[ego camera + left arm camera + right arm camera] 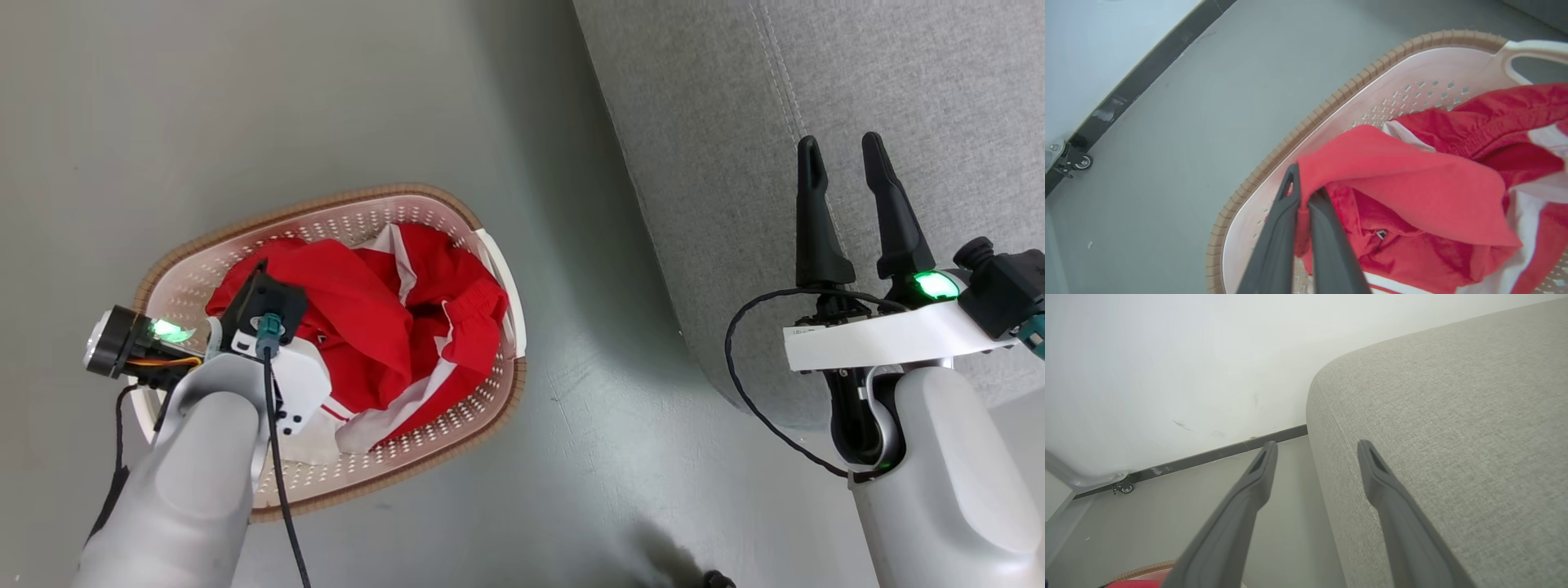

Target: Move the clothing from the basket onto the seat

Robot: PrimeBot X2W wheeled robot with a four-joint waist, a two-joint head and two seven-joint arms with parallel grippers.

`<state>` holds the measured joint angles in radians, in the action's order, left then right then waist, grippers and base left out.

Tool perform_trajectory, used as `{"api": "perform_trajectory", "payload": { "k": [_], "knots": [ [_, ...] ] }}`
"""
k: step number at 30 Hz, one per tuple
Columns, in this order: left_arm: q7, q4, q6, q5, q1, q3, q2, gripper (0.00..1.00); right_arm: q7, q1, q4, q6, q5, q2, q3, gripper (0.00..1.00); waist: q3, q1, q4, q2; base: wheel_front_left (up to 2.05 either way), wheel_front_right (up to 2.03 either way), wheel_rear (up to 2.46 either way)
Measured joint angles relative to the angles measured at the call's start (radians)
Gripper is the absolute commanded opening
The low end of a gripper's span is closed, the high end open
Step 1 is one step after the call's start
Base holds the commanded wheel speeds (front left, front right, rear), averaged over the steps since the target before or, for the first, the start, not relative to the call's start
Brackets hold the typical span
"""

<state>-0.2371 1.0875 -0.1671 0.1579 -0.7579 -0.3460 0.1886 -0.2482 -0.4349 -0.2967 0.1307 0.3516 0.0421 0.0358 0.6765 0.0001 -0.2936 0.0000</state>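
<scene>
progress: early; the clothing lies heaped in the basket, centre left of the head view, and the visible part of the seat, upper right, carries none of it.
left tool: clenched on a fold of the red fabric near the basket's rim, lower centre of the left wrist view; grasp made, lift not yet done, as i judge.
right tool: released, fingers spread, holding nothing, over the seat's edge at right of the head view.
left to do: raise the garment, carry it to the seat, let go, then likely return for the rest.
surface: the basket stands on a smooth grey floor, near the seat.
room: pale wall with dark skirting; a small caster at lower left of the right wrist view.
</scene>
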Motion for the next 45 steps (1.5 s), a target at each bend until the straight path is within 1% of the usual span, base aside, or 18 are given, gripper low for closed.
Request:
{"api": "perform_trajectory", "payload": {
  "k": [8,14,16,24,32,34,45],
  "knots": [
    [-0.010,-0.043,0.000,-0.032,0.035,0.016,-0.012,0.00,-0.001,0.000,-0.009,0.000,-0.016,0.001,-0.012,1.00,-0.049,0.0000,0.026,0.0000,0.00,0.00,0.00],
    [-0.010,-0.082,0.000,-0.043,0.047,0.015,-0.046,0.00,-0.001,0.001,-0.028,0.000,-0.044,0.001,-0.020,1.00,-0.089,0.0000,0.047,0.0000,0.00,0.00,0.00],
    [-0.010,-0.098,0.000,-0.057,0.057,0.018,-0.045,0.00,-0.001,0.001,-0.030,0.000,-0.046,0.001,-0.020,1.00,-0.103,0.0000,0.055,0.0000,0.00,0.00,0.00],
    [-0.010,-0.204,-0.001,-0.105,0.087,0.053,-0.059,0.00,-0.001,0.003,-0.039,0.000,-0.064,0.002,-0.026,1.00,-0.161,0.0000,0.087,0.0000,0.00,0.00,0.00],
    [-0.010,-0.309,-0.011,-0.158,0.150,0.096,-0.066,0.00,-0.001,0.007,-0.063,0.000,-0.110,0.002,-0.028,1.00,-0.234,0.0000,0.126,0.0000,0.00,0.00,0.00],
    [-0.010,-0.332,-0.018,-0.159,0.166,0.096,-0.067,0.00,-0.001,0.011,-0.065,0.000,-0.114,0.003,-0.029,1.00,-0.252,0.0000,0.134,0.0000,0.00,0.00,0.00],
    [-0.010,-0.439,-0.019,-0.191,0.264,0.108,-0.071,0.00,-0.001,0.083,-0.097,0.000,-0.133,0.004,-0.033,1.00,-0.355,-0.0001,0.178,0.0000,0.00,0.00,0.00]
  ]
}}
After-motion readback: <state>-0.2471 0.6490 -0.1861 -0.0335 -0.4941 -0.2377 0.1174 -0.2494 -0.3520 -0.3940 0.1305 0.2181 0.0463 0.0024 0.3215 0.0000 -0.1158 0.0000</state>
